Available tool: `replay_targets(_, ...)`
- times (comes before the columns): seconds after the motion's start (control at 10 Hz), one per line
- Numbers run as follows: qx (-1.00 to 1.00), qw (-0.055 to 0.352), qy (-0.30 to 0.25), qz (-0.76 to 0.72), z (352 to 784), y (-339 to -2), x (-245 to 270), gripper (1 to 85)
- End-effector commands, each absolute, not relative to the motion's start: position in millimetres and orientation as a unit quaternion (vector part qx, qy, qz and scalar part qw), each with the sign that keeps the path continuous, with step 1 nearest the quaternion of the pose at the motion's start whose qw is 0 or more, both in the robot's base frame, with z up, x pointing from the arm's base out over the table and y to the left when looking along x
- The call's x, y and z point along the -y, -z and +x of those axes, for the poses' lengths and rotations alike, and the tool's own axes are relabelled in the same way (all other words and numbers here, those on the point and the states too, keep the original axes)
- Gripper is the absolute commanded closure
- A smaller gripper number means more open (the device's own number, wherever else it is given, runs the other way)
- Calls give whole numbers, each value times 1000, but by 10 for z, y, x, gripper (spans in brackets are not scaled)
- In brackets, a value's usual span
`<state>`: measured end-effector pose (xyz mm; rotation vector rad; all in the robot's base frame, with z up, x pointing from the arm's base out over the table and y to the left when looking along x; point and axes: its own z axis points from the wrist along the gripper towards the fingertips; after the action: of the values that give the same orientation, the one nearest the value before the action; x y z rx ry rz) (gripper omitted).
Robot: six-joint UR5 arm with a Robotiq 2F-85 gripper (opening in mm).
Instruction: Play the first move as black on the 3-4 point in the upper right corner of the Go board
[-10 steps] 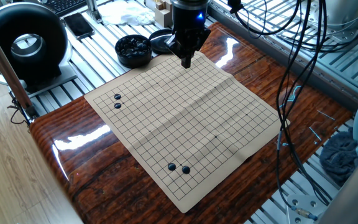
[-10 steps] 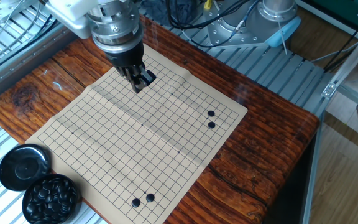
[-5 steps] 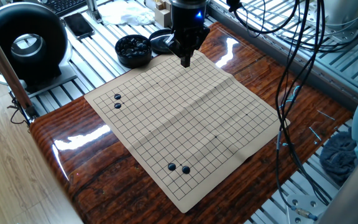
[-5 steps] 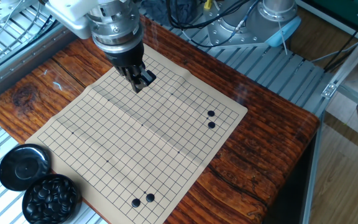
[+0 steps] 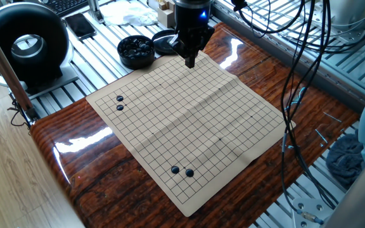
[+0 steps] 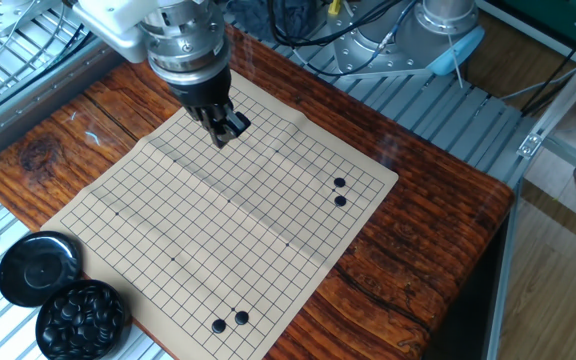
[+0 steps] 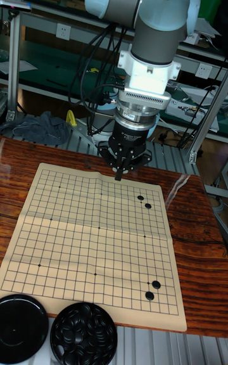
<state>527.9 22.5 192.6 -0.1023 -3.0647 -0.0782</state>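
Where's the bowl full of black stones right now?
In the tall fixed view the bowl of stones sits off the board's near edge, just right of its lid.

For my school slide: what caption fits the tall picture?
Robot end effector poised above a Go board with four black stones.

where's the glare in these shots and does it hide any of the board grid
One fixed view: bright glare patches on the wooden table, none on the Go board, whose grid reads clearly. The other fixed view: only faint sheen on the wood, grid sharp. Tall fixed view: soft reflection along the table's far edge; the gripper shows crisp.
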Motion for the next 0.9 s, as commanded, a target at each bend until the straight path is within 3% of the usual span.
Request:
replay_targets(0.0,998,36,31,-33,5285,-1942,-249,843)
replay_targets(0.3,996,41,24,-75,5267,-1942,-221,843)
replay_targets(0.6,990,-39,31,-133,5688,-1943,-216,843)
replay_targets(0.8,991,-37,26,-129,5676,-1941,-193,843)
